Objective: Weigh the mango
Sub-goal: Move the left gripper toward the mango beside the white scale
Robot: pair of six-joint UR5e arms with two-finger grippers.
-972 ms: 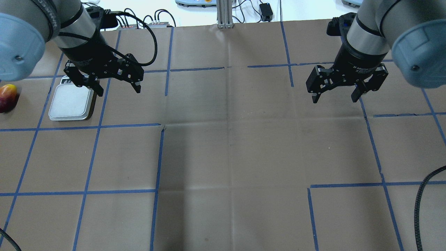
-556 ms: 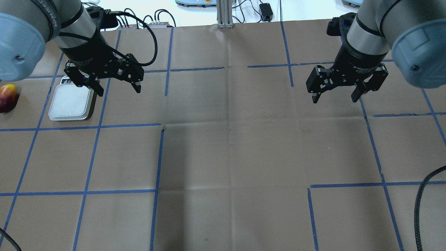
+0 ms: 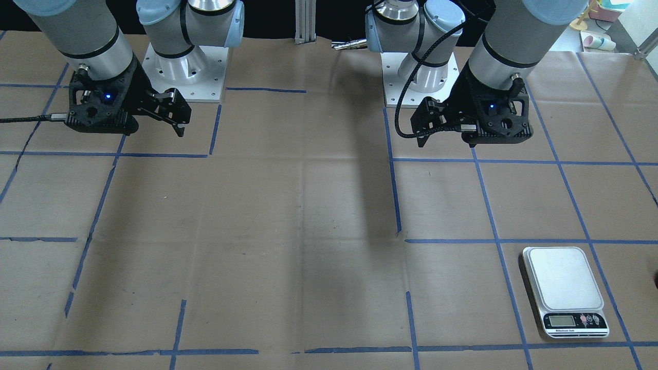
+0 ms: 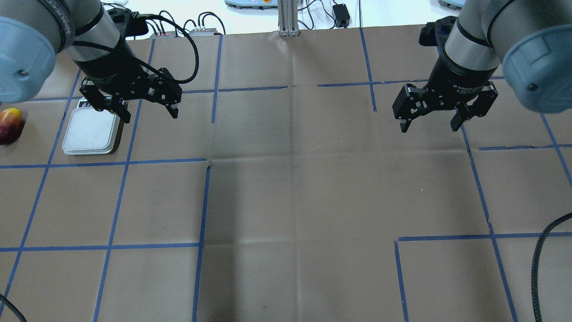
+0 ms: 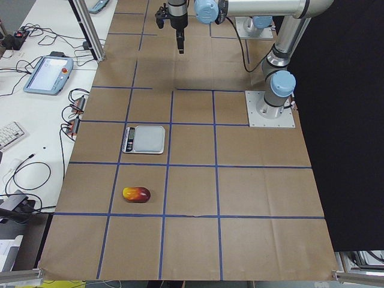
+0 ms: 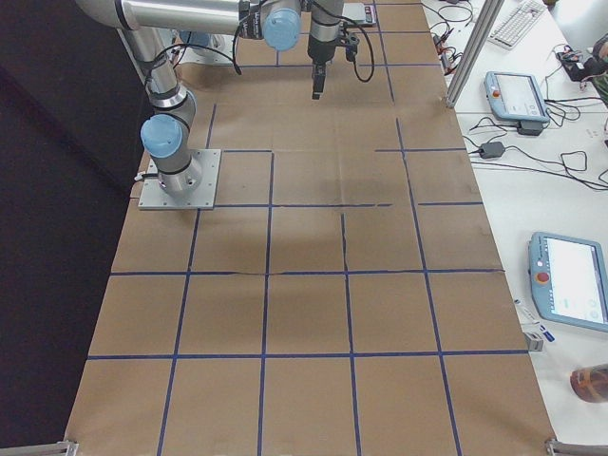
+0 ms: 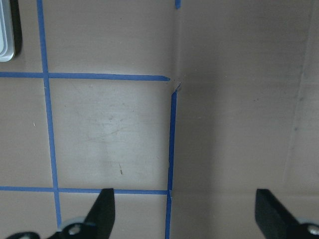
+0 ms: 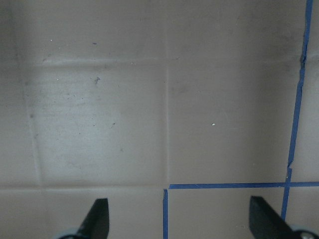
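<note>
The mango (image 4: 10, 125), red fading to yellow, lies on the table at the far left edge, left of the scale; it also shows in the exterior left view (image 5: 137, 194). The scale (image 4: 91, 132) has an empty silver platform (image 3: 564, 280). My left gripper (image 4: 150, 115) is open and empty, held high above the table just right of the scale; the left wrist view (image 7: 184, 209) shows bare paper between its fingers and a corner of the scale (image 7: 6, 30). My right gripper (image 4: 429, 127) is open and empty, far off on the right side.
Brown paper with a grid of blue tape (image 4: 201, 201) covers the table. Cables and small devices (image 4: 339, 13) lie beyond the far edge. A black cable (image 4: 536, 259) hangs at the lower right.
My left gripper has shifted slightly to the left and towards the far edge. The right gripper, the mango and the scale have not moved.
</note>
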